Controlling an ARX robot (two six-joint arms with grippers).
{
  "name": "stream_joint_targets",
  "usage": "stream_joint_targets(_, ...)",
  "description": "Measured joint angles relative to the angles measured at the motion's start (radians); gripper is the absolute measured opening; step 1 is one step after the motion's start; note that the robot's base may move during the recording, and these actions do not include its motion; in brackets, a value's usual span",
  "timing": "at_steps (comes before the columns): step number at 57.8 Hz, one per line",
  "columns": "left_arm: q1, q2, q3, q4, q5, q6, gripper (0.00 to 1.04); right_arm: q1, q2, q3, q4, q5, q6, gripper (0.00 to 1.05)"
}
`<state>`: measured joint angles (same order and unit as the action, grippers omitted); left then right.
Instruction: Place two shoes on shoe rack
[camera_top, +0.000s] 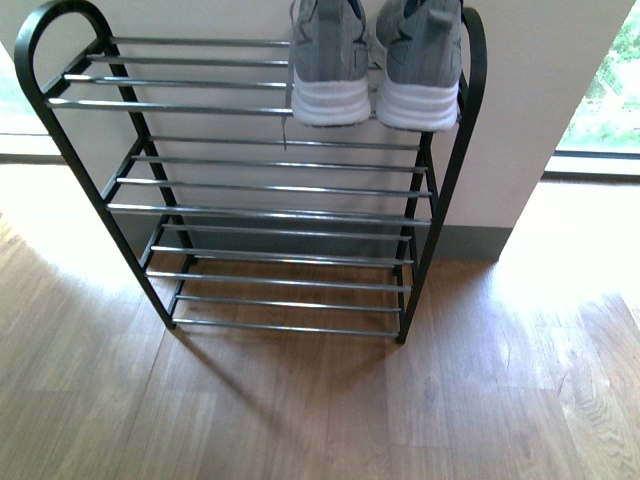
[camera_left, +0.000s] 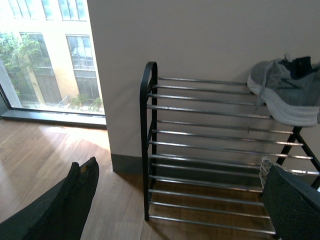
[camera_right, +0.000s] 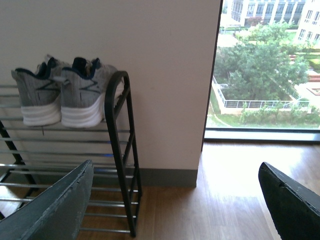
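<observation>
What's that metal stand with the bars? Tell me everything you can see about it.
The shoe rack has a thin black frame with rounded ends and four tiers of shiny chrome bars. It stands upright on the wooden floor, backed by a pale wall. Two grey sneakers with white soles rest side by side at the right end of its top tier, heels outward.

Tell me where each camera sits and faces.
Front: on the body, looking down at the rack, sneakers on top; no arm shows.
Left wrist: on the left arm, facing the rack's left end; open left claw shows.
Right wrist: on the right arm, facing the rack's right end; open right claw shows.
All three share the rack and a sneaker.
</observation>
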<state>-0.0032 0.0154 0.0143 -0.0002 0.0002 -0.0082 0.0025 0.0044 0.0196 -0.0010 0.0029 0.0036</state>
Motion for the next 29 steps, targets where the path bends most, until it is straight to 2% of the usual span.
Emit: stream_joint_targets(29,0.000,0.000,0.000,0.000,0.000,0.000,0.95,0.000,0.000,0.000,0.000,0.000,0.000,0.96)
